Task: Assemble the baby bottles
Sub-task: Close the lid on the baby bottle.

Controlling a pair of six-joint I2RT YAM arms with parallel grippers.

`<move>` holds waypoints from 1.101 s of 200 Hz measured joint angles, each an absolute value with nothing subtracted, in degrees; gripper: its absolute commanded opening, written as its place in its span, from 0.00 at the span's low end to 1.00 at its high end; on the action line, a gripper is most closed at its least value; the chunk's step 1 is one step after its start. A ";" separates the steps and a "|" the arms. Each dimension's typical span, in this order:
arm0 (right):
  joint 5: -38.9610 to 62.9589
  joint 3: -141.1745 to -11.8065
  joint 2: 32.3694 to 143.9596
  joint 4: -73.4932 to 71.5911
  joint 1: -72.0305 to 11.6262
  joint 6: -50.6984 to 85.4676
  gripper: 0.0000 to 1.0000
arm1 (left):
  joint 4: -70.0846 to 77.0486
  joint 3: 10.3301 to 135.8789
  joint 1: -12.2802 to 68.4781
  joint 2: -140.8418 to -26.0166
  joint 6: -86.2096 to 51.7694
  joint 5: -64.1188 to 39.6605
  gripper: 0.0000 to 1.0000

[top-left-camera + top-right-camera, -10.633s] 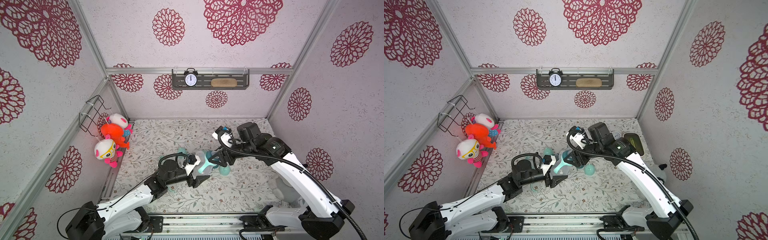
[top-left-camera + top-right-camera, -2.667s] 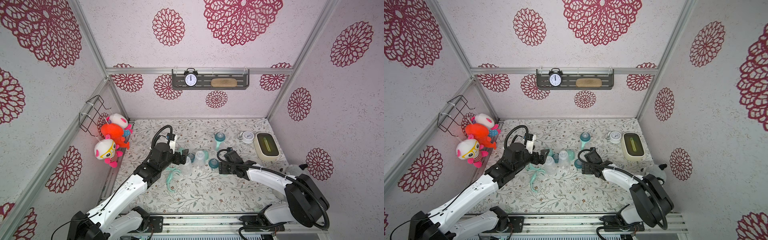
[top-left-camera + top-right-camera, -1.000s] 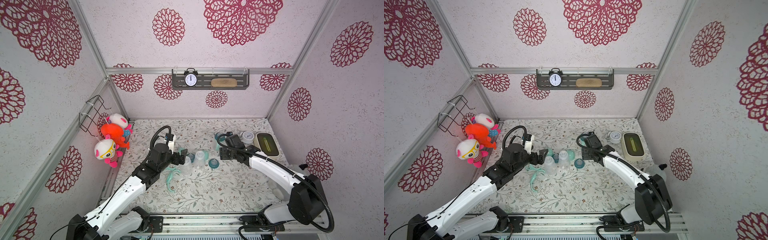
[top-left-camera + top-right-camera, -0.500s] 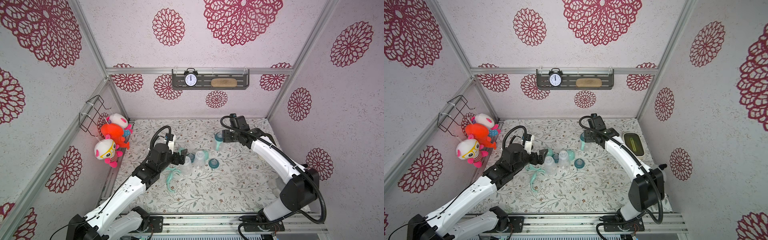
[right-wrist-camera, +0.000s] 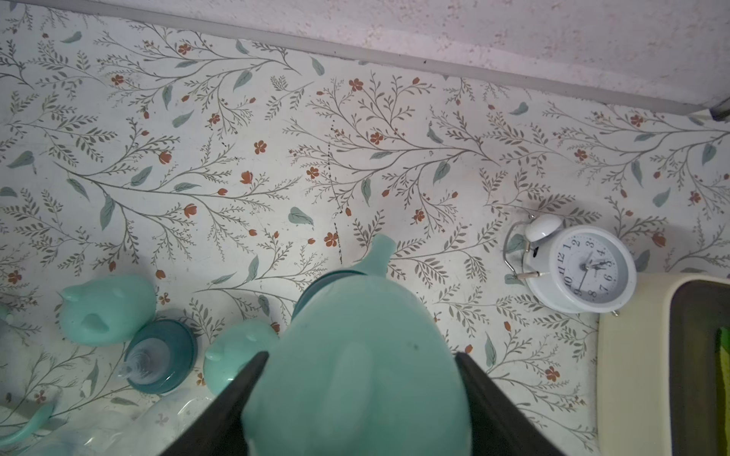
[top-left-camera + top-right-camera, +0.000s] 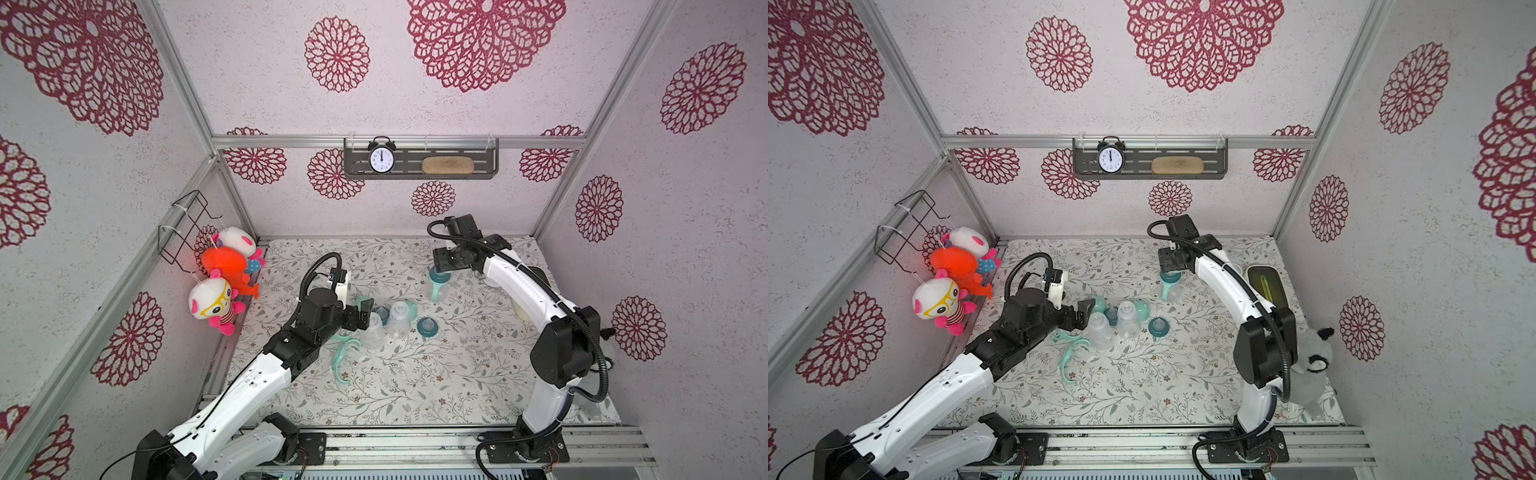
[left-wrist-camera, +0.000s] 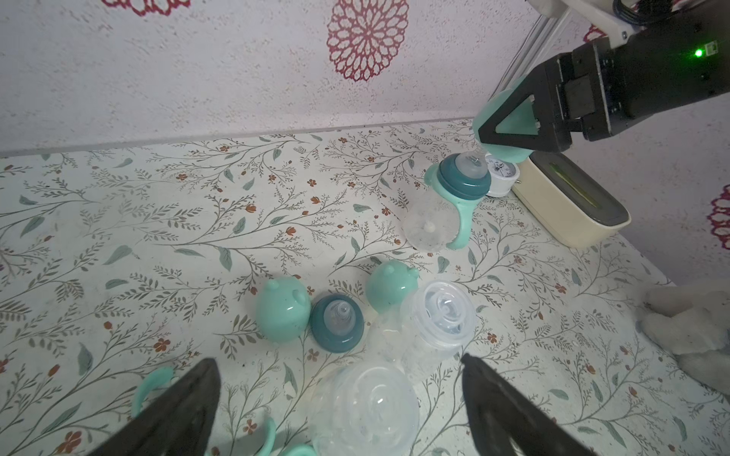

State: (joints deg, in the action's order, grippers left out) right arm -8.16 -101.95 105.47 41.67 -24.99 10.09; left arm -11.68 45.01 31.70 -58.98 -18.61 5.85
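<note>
The only writing that reads clearly is on the white alarm clock [image 5: 584, 268] on the table [image 5: 237, 158]. In the right wrist view, black hour numerals from 1 to 12 run round its white dial, some crossed by the hands. In both top views the black alarm clock [image 6: 381, 160] [image 6: 1111, 160] on the wall shelf [image 6: 457, 174] also has dark numerals on a white dial, too small to read. A faint mark on the nipple [image 7: 470, 166] of the upright baby bottle [image 7: 430, 221] is blurred and unreadable.
</note>
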 measured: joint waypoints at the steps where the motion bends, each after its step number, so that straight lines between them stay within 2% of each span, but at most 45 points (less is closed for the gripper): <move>1: -8.14 -102.10 105.56 41.76 -24.99 10.07 0.72 | -11.68 45.01 31.70 -58.96 -18.61 5.85 0.98; 88: -6.66 -112.25 113.71 49.36 -24.29 8.21 0.72 | -11.68 44.99 31.70 -58.83 -18.41 6.33 0.98; 220: -4.10 -112.55 115.61 52.12 -24.12 7.49 0.72 | -11.68 44.93 31.70 -58.83 -18.41 6.35 0.98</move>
State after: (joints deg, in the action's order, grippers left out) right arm -4.10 -112.55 115.61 52.12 -24.12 7.49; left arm -11.68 44.93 31.70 -58.83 -18.41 6.35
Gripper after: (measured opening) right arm 0.723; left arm 0.976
